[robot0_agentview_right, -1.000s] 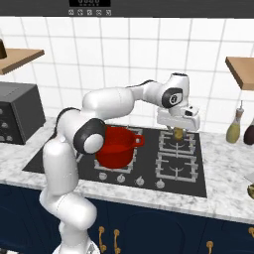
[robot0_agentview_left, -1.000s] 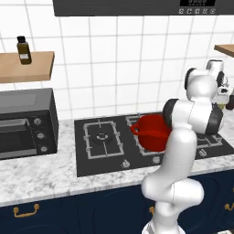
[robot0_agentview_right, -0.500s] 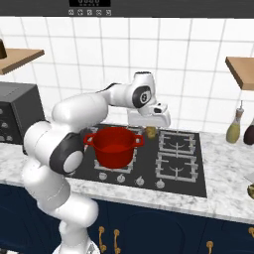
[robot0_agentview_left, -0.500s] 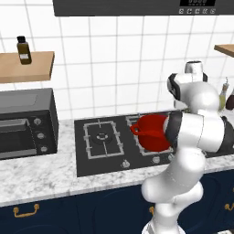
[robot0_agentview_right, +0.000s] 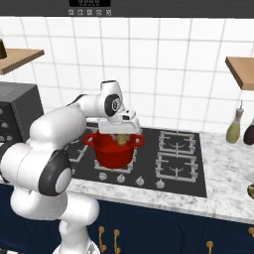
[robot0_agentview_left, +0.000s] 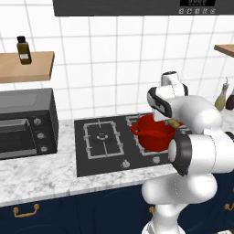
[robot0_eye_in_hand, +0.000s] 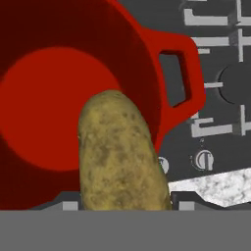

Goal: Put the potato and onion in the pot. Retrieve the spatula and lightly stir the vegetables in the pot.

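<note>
The glossy red pot (robot0_agentview_left: 153, 136) (robot0_agentview_right: 114, 153) stands on the black hob's middle burner. Its inside (robot0_eye_in_hand: 49, 108) is bare, and one loop handle (robot0_eye_in_hand: 179, 73) points sideways along the hob. My gripper (robot0_agentview_right: 122, 139) (robot0_agentview_left: 172, 122) hangs just above the pot's rim, shut on a brown potato (robot0_eye_in_hand: 120, 157) (robot0_agentview_right: 121, 141) that points down over the pot's opening near its edge. The potato hides most of the fingers. The onion and the spatula are out of view.
A black hob (robot0_agentview_right: 178, 154) with knobs along its front lies on the marble counter (robot0_agentview_left: 41, 176). A dark oven (robot0_agentview_left: 23, 123) stands at the left under a wooden shelf with a bottle (robot0_agentview_left: 23, 50). Bottles (robot0_agentview_right: 234, 126) stand at the right, near a brownish thing (robot0_agentview_right: 250, 191) at the picture's edge.
The arm has swung left from over the right-hand burners to above the pot, carrying the potato with it. The pot has stayed in place.
</note>
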Controlling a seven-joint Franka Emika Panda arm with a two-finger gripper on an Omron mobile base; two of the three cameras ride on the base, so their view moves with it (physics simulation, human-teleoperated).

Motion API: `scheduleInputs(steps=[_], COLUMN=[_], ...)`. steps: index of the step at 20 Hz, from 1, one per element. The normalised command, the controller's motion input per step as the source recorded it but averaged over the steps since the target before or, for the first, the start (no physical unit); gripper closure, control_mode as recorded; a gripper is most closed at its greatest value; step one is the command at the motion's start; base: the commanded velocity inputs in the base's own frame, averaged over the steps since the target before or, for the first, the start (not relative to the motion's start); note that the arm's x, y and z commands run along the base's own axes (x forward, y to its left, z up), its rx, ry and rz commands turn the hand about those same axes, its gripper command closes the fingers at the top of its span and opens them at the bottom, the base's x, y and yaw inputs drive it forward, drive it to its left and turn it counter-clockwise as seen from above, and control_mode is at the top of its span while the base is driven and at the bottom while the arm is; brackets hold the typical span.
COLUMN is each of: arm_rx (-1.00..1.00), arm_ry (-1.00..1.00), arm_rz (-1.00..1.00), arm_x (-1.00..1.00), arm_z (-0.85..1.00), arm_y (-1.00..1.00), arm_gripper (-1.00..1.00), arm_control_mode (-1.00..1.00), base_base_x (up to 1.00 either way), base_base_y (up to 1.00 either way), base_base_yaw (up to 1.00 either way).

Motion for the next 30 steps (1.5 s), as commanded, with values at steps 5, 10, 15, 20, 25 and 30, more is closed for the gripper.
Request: scheduleInputs(steps=[5,10,15,20,25,30], arm_rx=[0.01,0.00,0.01,0.00,0.00,0.04], arm_ry=[0.11,0.04,0.00,0.00,0.02,0.00], arm_rz=[0.03,0.00,0.00,0.00,0.00,0.00], arm_x=[0.17,0.08,0.19,0.08,0.01,-0.05], arm_z=[-0.09,-0.28,-0.38,-0.30,-0.07,0.04], arm_y=[0.20,0.15,0.28,0.05,0.04,0.00], arm_gripper=[1.00,1.00,1.00,1.00,-1.00,-1.00], arm_control_mode=[-1.00,-1.00,-1.00,-1.00,-1.00,-1.00], base_base_x=[0.00,0.00,0.00,0.00,0.00,0.00], base_base_y=[0.00,0.00,0.00,0.00,0.00,0.00], base_base_yaw=[0.00,0.00,0.00,0.00,0.00,0.00])
